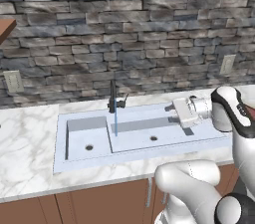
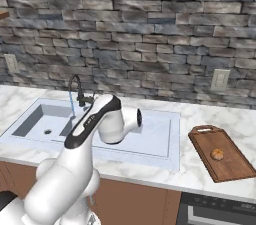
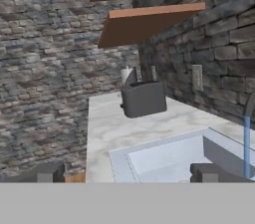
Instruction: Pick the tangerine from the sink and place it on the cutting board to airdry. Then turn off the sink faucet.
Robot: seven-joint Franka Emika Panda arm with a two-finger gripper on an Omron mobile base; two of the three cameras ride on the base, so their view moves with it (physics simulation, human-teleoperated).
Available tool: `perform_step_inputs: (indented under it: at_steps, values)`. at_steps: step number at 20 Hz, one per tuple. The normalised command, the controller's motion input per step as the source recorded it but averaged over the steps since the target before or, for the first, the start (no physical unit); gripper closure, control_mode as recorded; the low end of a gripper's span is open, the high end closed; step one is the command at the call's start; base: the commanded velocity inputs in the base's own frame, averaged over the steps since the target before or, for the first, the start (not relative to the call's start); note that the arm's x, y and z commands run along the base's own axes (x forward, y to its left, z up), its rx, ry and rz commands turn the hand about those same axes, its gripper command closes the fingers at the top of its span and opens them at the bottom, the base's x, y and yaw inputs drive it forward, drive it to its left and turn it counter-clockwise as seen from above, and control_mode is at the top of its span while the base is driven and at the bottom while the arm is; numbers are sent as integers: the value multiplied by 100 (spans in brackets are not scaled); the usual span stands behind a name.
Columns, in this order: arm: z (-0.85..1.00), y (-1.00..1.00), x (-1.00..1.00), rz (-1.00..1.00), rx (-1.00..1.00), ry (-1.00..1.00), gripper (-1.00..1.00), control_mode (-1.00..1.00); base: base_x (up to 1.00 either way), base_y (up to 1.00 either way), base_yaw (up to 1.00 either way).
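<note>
Tangerine (image 2: 217, 154): lying on the cutting board (image 2: 227, 166) at the lower right of the right base view, near the board's middle; the first half of the task looks done, the fruit left there to dry.
Cutting board: flat on the marble counter (image 2: 200, 119), well apart from the sink (image 2: 165, 141) and to its right; handle end toward the wall.
Sink faucet (image 1: 113, 99): upright behind the basin divider, centre of the left base view; a thin blue water stream (image 1: 116, 122) falls into the sink, so it is not yet shut off.
Gripper (image 1: 175, 110): centre right of the left base view, held level above the larger bowl, turned toward the faucet; fingers (image 3: 211, 172) stand wide apart at the bottom of the hand view, nothing between them; likely lined up to reach the lever.
Toaster (image 3: 143, 97): dark, on the far counter, middle of the hand view; no part in the task.
Remaining: push the small side lever to stop the water.
</note>
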Motion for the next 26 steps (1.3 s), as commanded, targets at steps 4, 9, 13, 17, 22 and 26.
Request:
perform_step_inputs:
  at_steps: [4, 9, 13, 17, 22, 26]
  values:
    - [0, 8, 37, 1, 1, 0, -100, -100, 0, 0, 0]
    - [0, 6, 42, 0, 1, 0, -100, -100, 0, 0, 0]
    - [0, 0, 40, 0, 1, 0, -100, -100, 0, 0, 0]
    - [0, 0, 30, 0, 0, 0, -100, -100, 0, 0, 0]
    - [-2, 3, 25, 0, 0, 0, -100, -100, 0, 0, 0]
    - [-5, 10, 26, 0, 0, 0, -100, -100, 0, 0, 0]
